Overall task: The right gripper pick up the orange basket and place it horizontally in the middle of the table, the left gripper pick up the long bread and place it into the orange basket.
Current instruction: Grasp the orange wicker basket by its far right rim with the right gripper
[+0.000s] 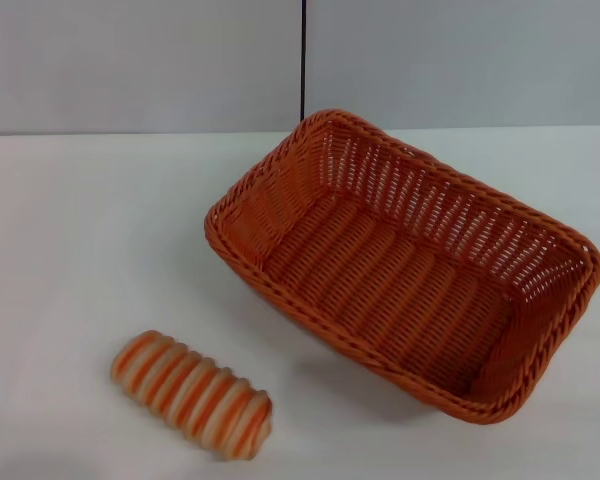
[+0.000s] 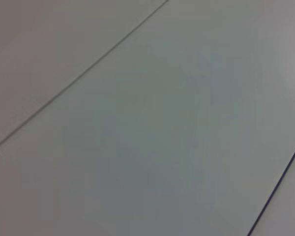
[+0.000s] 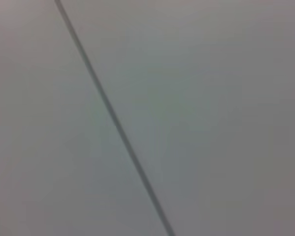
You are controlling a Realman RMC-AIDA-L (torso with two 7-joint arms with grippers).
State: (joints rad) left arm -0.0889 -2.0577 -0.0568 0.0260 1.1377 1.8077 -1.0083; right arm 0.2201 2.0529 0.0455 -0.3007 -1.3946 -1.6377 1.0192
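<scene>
Nearest to you, toward the left of the plain white smooth tabletop [image 1: 90,250], lies the small oblong toy loaf of long bread [image 1: 192,393]. Its ridged side faces up, with orange and cream stripes running across its width, and it sits at a diagonal, one end nearer and to the right, the other farther and to the left. Nothing touches it and nothing lies over it.

Farther back and to the right you have the large rectangular orange woven wicker-style basket [image 1: 405,262]. It has a braided rim, openwork sloping sides and a tightly woven floor, and its inside holds nothing. It stands upright on the tabletop but skewed, with its long axis running from far left to near right; one corner points toward the far wall and the opposite corner toward the near right edge. A clear strip of white tabletop separates the bread from the basket, so the two are apart.

Beyond the tabletop you see a pale grey wall [image 1: 130,60] split by a thin dark vertical seam [image 1: 303,60], just behind the basket's far corner.

Neither gripper appears in any view, so you cannot tell whether their fingers are open or closed. Both wrist views show only a pale grey panelled surface crossed by thin dark lines.
</scene>
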